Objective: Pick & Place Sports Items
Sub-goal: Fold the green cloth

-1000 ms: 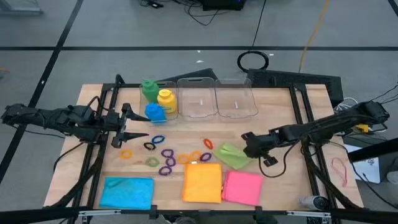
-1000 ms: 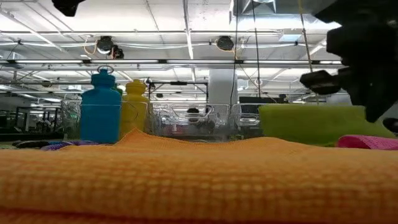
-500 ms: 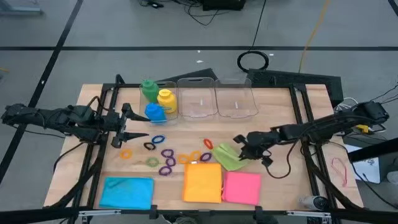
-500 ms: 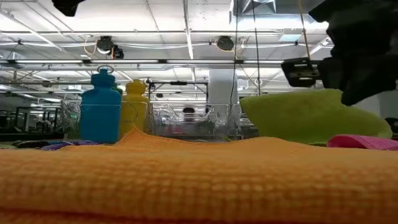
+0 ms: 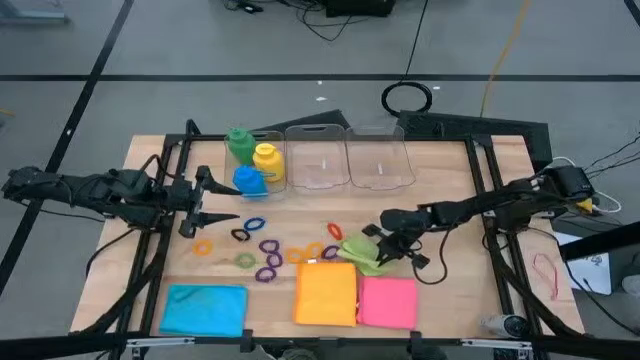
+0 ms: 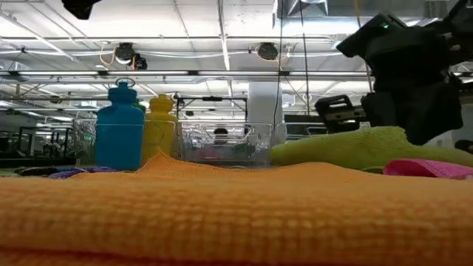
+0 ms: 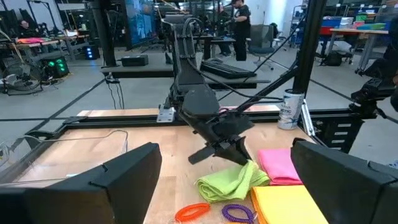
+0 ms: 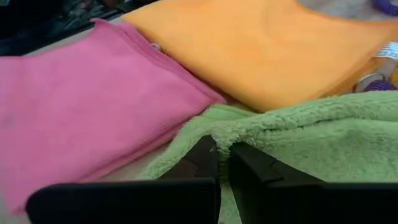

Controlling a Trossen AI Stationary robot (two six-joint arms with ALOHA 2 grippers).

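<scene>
- Near the table's middle, the right gripper (image 5: 378, 243) is pinched tight on a fold of the green cloth (image 5: 360, 250), its fingertips (image 8: 214, 158) buried in the pile.
- That cloth lies bunched, touching the orange cloth (image 5: 326, 293) and just beside the pink cloth (image 5: 389, 301).
- At the far edge stand the clear bins (image 5: 350, 157); the middle and right ones look empty, and the green bottle (image 5: 239, 142), yellow bottle (image 5: 265, 160) and blue bottle (image 5: 249, 179) cluster at the left one.
- Over the left side the left gripper (image 5: 200, 207) hangs idle, fingers spread wide, holding nothing.
- Likely step: folding the green cloth over on the table.
- To do it well, raise only the held edge and leave the rest on the table, lest it drag the orange ring (image 5: 334, 231) and purple ring (image 5: 331, 252) close beside it.
- Only a small fold seems held, so move slowly; a jerk could let it slip.
- Carry the held edge over the rest of the cloth and lower it fully before releasing, since a drooping cloth may bunch up.
</scene>
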